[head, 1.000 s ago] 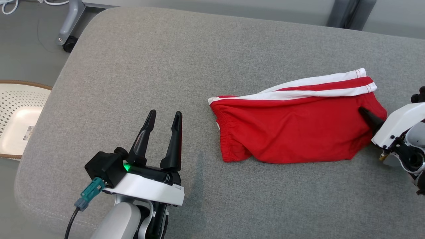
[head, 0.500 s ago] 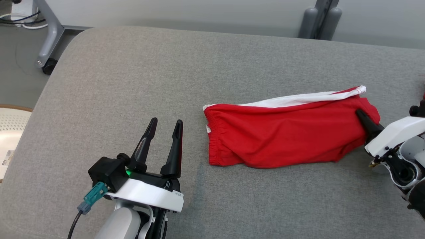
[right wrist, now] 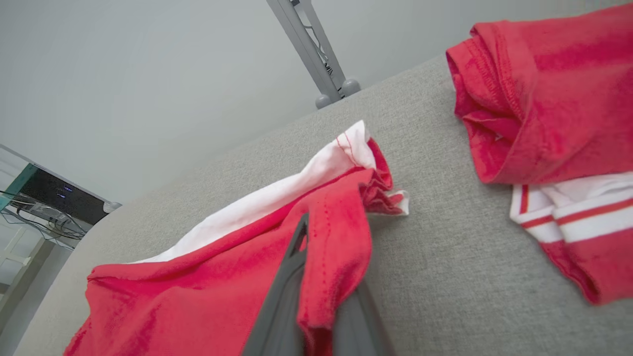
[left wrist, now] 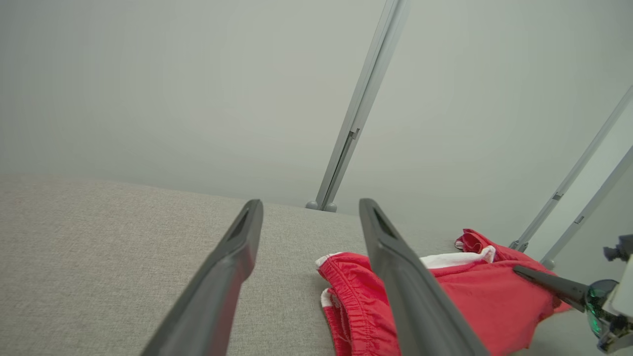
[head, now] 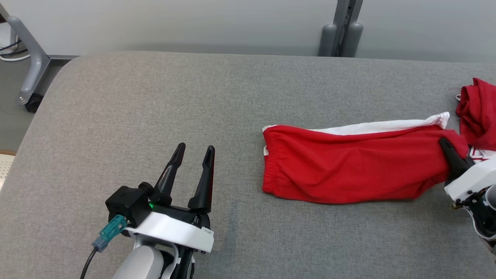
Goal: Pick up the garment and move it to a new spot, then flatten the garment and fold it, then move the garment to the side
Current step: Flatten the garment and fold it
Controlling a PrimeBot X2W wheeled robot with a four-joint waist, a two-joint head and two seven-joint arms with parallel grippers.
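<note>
Red shorts with a white side stripe [head: 348,170], pinched at the right end!
Right hand [head: 443,142] is clenched on the hem, shorts lying stretched across the grey fabric bench [head: 155,108]; left hand [head: 195,149] hovers released, well apart.

A crumpled red cloth with white stripes [head: 479,116] runs off the right edge. The red shorts with a white stripe [head: 348,166] cover one fingertip of the right gripper [head: 443,142].
</note>
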